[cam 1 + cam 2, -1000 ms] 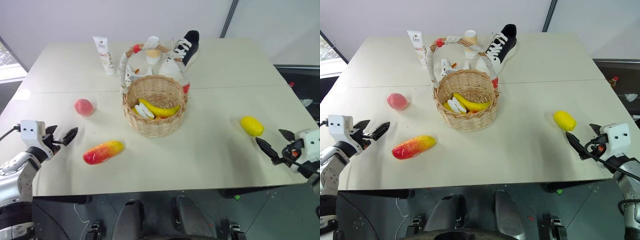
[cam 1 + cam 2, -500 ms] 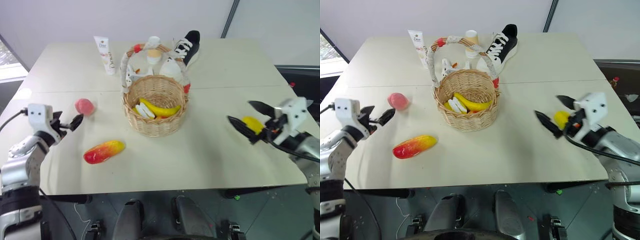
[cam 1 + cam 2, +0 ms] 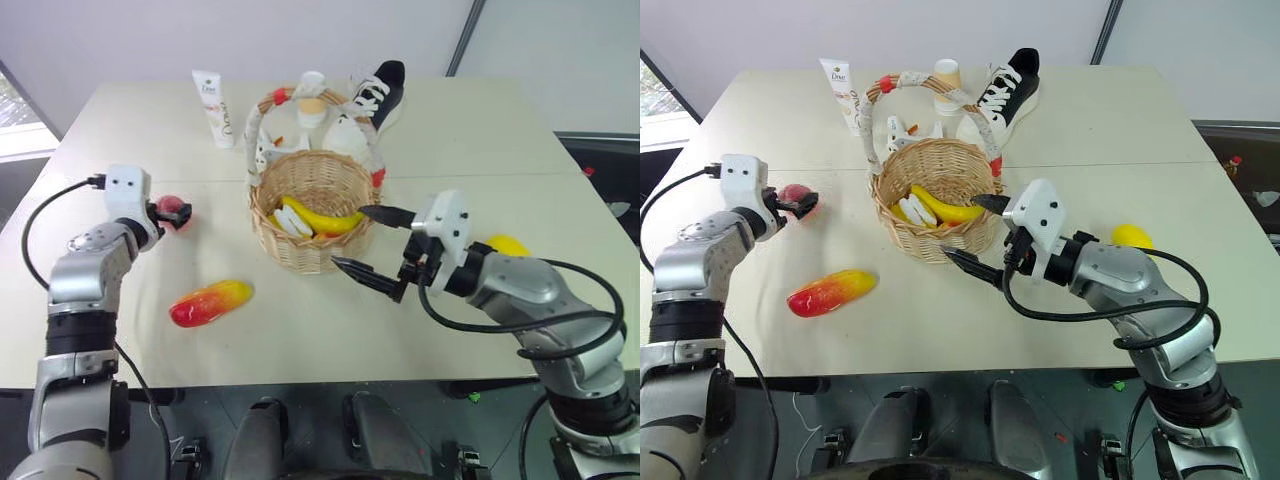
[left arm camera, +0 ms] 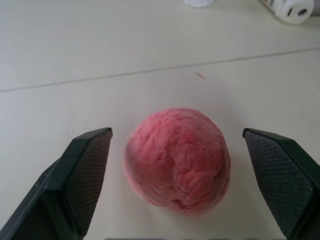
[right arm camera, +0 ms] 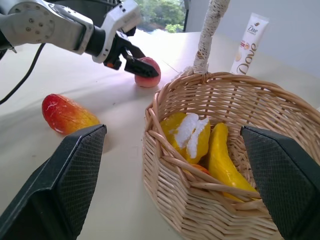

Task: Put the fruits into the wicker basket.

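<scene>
The pink-red peach [image 4: 177, 160] lies on the table left of the wicker basket [image 3: 310, 255]. My left gripper [image 3: 178, 213] is open, one finger on each side of the peach with gaps between. The red-orange-yellow mango [image 3: 208, 302] lies nearer the front left. A yellow banana [image 3: 322, 220] rests inside the basket. The yellow lemon [image 3: 508, 244] sits on the right, partly hidden behind my right arm. My right gripper [image 3: 350, 237] stands open and empty at the basket's front right side, pointing toward it.
Behind the basket stand a black-and-white shoe [image 3: 375, 95], a tan paper cup [image 3: 307, 100] and a white tube [image 3: 212, 108]. A yellow-and-white piece [image 3: 285, 222] also lies in the basket. The basket's tall wrapped handle [image 3: 262, 120] arches over it.
My right gripper swung left from beside the lemon to the basket's front right. My left gripper moved forward and now has a finger on each side of the peach.
</scene>
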`<state>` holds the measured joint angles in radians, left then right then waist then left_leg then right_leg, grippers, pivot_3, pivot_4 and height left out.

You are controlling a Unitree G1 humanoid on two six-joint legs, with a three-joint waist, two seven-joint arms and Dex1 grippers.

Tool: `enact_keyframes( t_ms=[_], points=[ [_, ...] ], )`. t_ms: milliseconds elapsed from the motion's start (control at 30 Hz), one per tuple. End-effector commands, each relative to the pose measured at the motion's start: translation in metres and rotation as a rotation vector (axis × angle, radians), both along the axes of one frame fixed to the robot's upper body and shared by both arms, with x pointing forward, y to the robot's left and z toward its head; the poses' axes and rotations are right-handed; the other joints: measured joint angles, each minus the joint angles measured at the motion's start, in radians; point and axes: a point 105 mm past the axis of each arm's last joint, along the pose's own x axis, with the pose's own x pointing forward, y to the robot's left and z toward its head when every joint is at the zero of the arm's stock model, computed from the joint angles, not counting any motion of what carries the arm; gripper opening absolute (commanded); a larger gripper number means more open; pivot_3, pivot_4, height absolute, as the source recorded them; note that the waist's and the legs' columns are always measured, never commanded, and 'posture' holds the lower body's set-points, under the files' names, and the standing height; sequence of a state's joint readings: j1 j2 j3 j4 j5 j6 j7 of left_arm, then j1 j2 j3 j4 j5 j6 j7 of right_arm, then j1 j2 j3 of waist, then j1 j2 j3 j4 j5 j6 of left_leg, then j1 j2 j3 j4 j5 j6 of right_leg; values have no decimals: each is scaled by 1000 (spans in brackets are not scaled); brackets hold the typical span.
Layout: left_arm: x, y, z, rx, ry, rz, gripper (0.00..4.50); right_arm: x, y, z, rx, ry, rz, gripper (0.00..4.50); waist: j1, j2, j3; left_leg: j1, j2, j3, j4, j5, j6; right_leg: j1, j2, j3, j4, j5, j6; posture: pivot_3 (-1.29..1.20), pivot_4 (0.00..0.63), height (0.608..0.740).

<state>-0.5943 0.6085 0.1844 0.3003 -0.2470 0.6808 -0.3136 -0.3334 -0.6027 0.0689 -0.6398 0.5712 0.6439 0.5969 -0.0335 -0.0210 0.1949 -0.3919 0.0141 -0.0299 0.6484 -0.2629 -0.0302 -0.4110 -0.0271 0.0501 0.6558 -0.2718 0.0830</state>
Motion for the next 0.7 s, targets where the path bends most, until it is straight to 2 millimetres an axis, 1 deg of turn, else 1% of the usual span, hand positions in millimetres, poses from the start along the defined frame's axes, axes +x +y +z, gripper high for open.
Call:
enact_keyframes(
  t_ms=[33,167,267,300,367,467,500,533,567,600,667,700],
  points=[
    [5,4,11,34,-5,15,4500,-4,8,10,25,-61,31,4470,-3,0,0,0,0,0,0,0,0,0,0,0,0,0,0,0,150,740],
    [10,3,3,21,5,12,4500,-4,15,9,30,-72,41,4470,-6,0,0,0,0,0,0,0,0,0,0,0,0,0,0,0,150,740],
    [12,6,-1,28,15,31,3655,-4,19,11,35,-81,49,4500,-5,0,0,0,0,0,0,0,0,0,0,0,0,0,0,0,150,740],
    [12,7,-2,34,20,31,3141,-4,20,11,36,-84,51,4500,-5,0,0,0,0,0,0,0,0,0,0,0,0,0,0,0,150,740],
    [12,7,2,44,9,25,2398,-3,20,13,34,-92,51,4500,-5,0,0,0,0,0,0,0,0,0,0,0,0,0,0,0,150,740],
    [8,4,24,29,-67,-23,2398,1,17,15,27,-107,43,4500,-4,0,0,0,1,0,0,0,0,0,-1,0,0,0,0,0,150,740],
    [5,-10,40,5,-122,-107,2398,3,15,16,25,-113,37,4500,-4,0,0,0,1,0,0,0,0,0,-1,0,0,0,0,0,150,740],
    [1,-19,51,-8,-158,-169,2398,4,14,17,24,-117,33,4500,-5,-1,0,0,1,0,0,0,0,-1,-1,0,0,0,0,0,150,740],
    [-9,-45,68,-14,-214,-319,2398,6,12,19,19,-124,28,4500,-5,-1,0,-1,2,0,0,0,0,-1,-1,0,0,0,0,0,150,740],
    [-19,-63,77,-14,-245,-424,2398,7,10,20,16,-129,26,4500,-5,-1,0,-1,2,0,0,0,0,-2,-2,0,0,0,0,0,150,740],
    [-49,-107,92,-3,-292,-687,2398,11,6,23,4,-141,18,4500,-3,-1,0,-2,2,0,0,0,0,-2,-3,0,0,0,0,0,150,740],
    [-61,-126,95,-18,-294,-786,2398,13,5,25,-1,-147,15,4500,-1,0,0,-2,2,0,0,0,0,-2,-3,0,0,0,0,0,150,740]
  ],
)
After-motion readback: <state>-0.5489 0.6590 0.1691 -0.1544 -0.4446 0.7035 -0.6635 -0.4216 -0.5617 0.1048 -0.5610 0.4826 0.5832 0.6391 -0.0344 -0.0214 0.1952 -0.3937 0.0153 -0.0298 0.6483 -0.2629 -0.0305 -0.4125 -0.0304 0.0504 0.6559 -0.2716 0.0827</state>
